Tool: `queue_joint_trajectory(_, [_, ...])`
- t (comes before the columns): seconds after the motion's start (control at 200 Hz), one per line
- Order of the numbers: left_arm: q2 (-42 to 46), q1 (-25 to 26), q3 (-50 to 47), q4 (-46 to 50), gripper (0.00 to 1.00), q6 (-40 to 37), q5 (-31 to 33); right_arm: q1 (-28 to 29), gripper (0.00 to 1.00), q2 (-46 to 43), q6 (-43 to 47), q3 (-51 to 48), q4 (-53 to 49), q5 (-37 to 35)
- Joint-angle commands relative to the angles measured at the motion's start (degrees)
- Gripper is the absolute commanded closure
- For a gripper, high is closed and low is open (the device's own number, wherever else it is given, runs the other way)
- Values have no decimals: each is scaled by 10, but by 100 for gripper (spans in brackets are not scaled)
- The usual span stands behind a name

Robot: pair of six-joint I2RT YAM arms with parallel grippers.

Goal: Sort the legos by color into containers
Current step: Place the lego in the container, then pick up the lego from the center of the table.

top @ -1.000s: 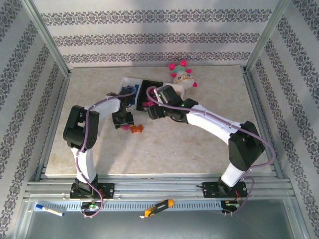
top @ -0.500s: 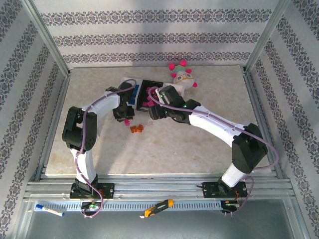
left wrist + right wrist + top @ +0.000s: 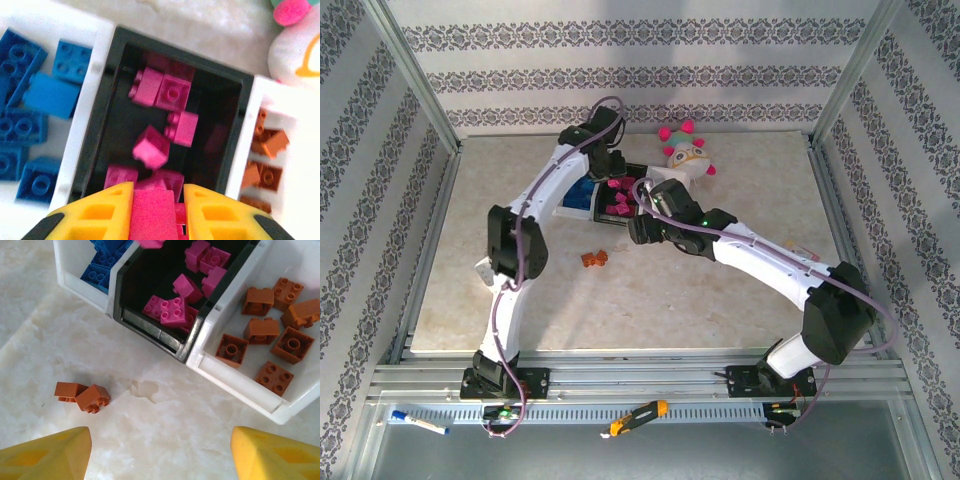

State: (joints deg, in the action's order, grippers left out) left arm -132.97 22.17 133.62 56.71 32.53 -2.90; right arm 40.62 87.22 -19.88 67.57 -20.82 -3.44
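**Left arm brings a magenta brick over the middle bin**

A second ago the left tool [image 3: 158, 196] was low over the desk [image 3: 165, 415] beside the loose bricks, with its jaws closing. Now you see that arm stretched out to the far row of containers, and the jaws pinch a magenta brick [image 3: 154, 216] between the two yellow fingers. In the left wrist view the brick hangs directly above the black bin [image 3: 98, 131], where other magenta bricks [image 3: 166, 92] already lie. The white bin with blue bricks [image 3: 88, 116] sits on one side of the black bin and the white bin with orange-brown bricks [image 3: 244, 150] on the other, with all three joined wall to wall.

The pick has therefore succeeded, and the carry has ended at the correct colour. The step in hand is the release. Judged from this view, the brick would fall inside the black walls rather than onto a rim.

The right tool [image 3: 160, 446] hovers above the desk just in front of the bins, with its fingers spread wide and nothing between them. It has not changed its opening in the last second. Ahead of it and to one side lie two orange-brown bricks [image 3: 83, 394], touching each other — the only bricks visible outside the containers. A plush toy [image 3: 684, 150] stands behind the bins and is no part of the sorting.

Once you drop the magenta brick, the task appears to need only those two orange-brown bricks — both belong in the white bin nearest the right arm.
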Motion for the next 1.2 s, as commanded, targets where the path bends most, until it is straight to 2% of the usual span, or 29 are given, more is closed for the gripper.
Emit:
queue_joint_trajectory(0.0, [-73, 0, 107, 76, 74, -21, 18, -4, 27, -25, -16, -5, -2, -17])
queue_joint_trajectory(0.075, [-99, -1, 139, 71, 68, -13, 15, -3, 26, -28, -15, -3, -8, -17])
queue_joint_trajectory(0.265, [-80, -1, 148, 71, 23, -27, 24, 2, 26, -32, 2, 1, -15, -14])
queue_joint_trajectory(0.405, [-36, -1, 135, 96, 9, -44, 41, 10, 25, -12, 22, 7, -16, 0])
queue_joint_trajectory(0.63, [90, -1, 8, 93, 3, -69, 63, 45, 23, 62, 66, 41, -10, 20])
queue_joint_trajectory(0.799, [220, -8, -178, 35, 0, -64, 78, 72, 20, 128, 74, 65, 6, 44])
queue_joint_trajectory(0.964, [336, -38, -379, -30, 0, -31, 73, 88, 19, 201, 93, 101, 10, 69])
queue_joint_trajectory(1.194, [439, -72, -537, -43, 1, -6, 77, 83, 21, 290, 131, 164, 2, 87])
